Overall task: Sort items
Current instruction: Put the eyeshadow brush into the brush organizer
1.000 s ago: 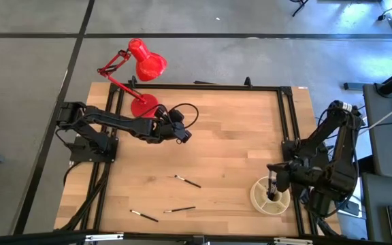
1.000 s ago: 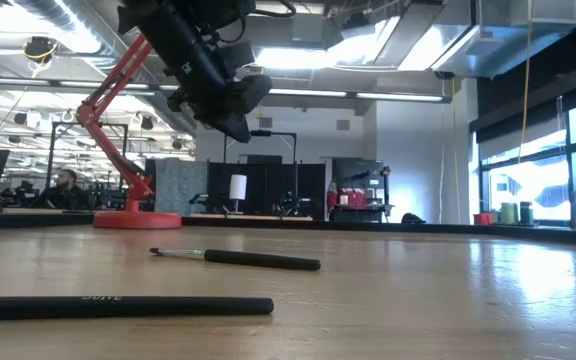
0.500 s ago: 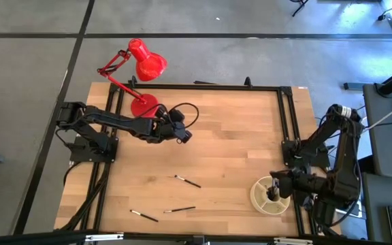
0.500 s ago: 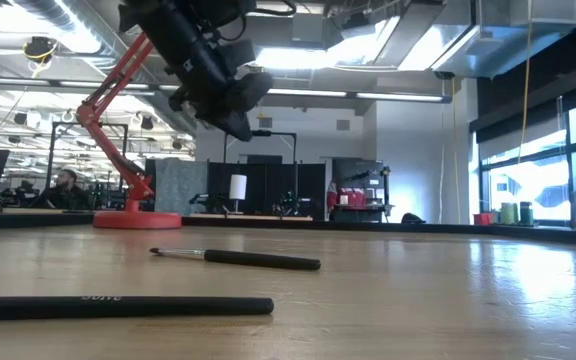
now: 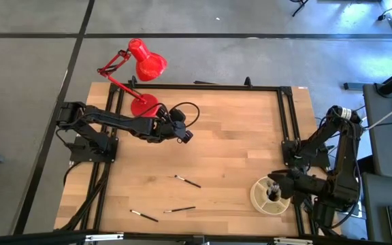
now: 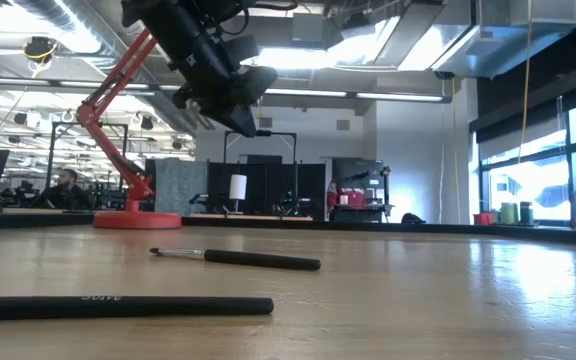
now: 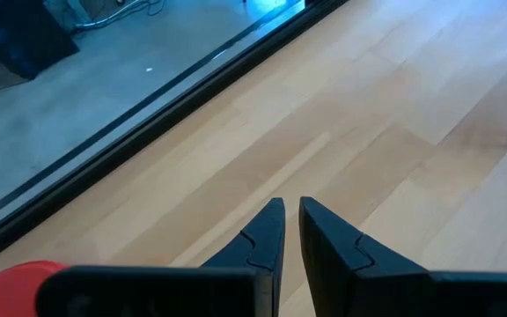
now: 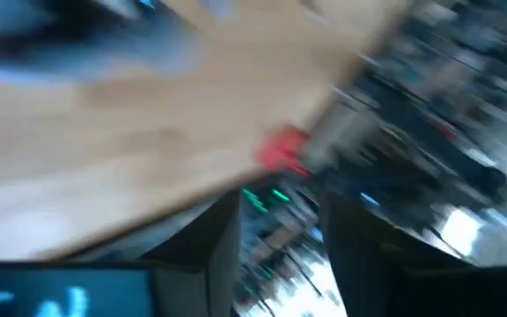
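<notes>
The right tool point(image 5: 275, 184) sits right above the round cream dish point(image 5: 258, 199). Its two fingers stand apart with nothing between them, so it looks let go. I think it has just dropped a brush, because some dark brushes point(image 5: 271, 193) stand inside the dish. I cannot count how many.

The left tool point(image 5: 187, 136) hangs in the air far from the dish, on the other side of the counter point(image 5: 230, 136). Its fingers are almost pressed together with only a thin gap, and they hold nothing.

Three brushes lie flat on the counter, well away from the dish. One brush point(image 5: 188, 182) is the nearest, out in the open wood. A second brush point(image 5: 180, 209) lies farther from the dish, near the counter's front edge. A third brush point(image 5: 143, 216) is the farthest from the dish, also near that edge. In the low view two of them show, one long black handle point(image 6: 118, 306) up close and one thin brush point(image 6: 236, 259) behind it.

So part of the job looks done, and three brushes are left to pick up.

A red lamp point(image 5: 140, 68) stands at the counter's back edge, far from the dish, close to the left arm. Nothing lies between the brushes and the dish, so the way looks free.
</notes>
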You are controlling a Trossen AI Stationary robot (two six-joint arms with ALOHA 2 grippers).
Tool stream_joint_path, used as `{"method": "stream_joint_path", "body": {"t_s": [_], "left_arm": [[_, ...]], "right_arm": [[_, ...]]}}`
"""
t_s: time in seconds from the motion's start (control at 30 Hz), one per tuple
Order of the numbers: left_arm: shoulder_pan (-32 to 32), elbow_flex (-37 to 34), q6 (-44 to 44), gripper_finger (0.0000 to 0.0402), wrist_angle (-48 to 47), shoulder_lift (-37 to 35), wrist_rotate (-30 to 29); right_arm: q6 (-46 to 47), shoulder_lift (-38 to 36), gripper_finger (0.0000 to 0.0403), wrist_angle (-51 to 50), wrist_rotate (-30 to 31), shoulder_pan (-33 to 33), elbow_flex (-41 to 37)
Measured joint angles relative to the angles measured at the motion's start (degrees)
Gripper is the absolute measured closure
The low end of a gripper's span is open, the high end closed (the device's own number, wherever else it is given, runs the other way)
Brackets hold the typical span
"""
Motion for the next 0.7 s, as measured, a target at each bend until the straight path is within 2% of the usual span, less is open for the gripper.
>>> {"method": "stream_joint_path", "body": {"t_s": [0.13, 0.23, 0.33, 0.4, 0.47, 0.6, 0.7], "left_arm": [[-0.1, 0.0, -0.1, 0.0368, 0.1, 0.0, 0.0], [-0.1, 0.0, -0.1, 0.0368, 1.0, 0.0, 0.9], [-0.2, 0.0, 0.1, 0.0368, 1.3, 0.0, 2.8], [-0.6, 0.0, 0.3, 0.0368, 1.3, 0.0, 2.8], [-1.5, 0.0, 1.4, 0.0368, 1.3, 0.0, 2.6], [-4.3, 0.0, 4.3, 0.0368, 1.3, -0.2, 3.5], [-6.3, 0.1, 4.9, 0.0368, 1.5, -0.9, 5.7]], "right_arm": [[6.9, -2.2, 0.023, -0.1, 15.7, -2.3, 0.3], [24.2, -5.6, 0.023, 0.0, 16.9, -7.9, 2.8], [41.2, -9.7, 0.0234, -0.1, 13.1, -17.3, 5.2], [50.2, -12.2, 0.0236, 0.7, 11.2, -23.9, 6.1], [57.0, -14.4, 0.0237, 3.9, 6.7, -30.0, 7.0], [60.1, -17.3, 0.0237, 15.2, -8.9, -40.5, 7.1], [61.2, -16.6, 0.0237, 23.7, -20.2, -46.5, 7.1]]}}
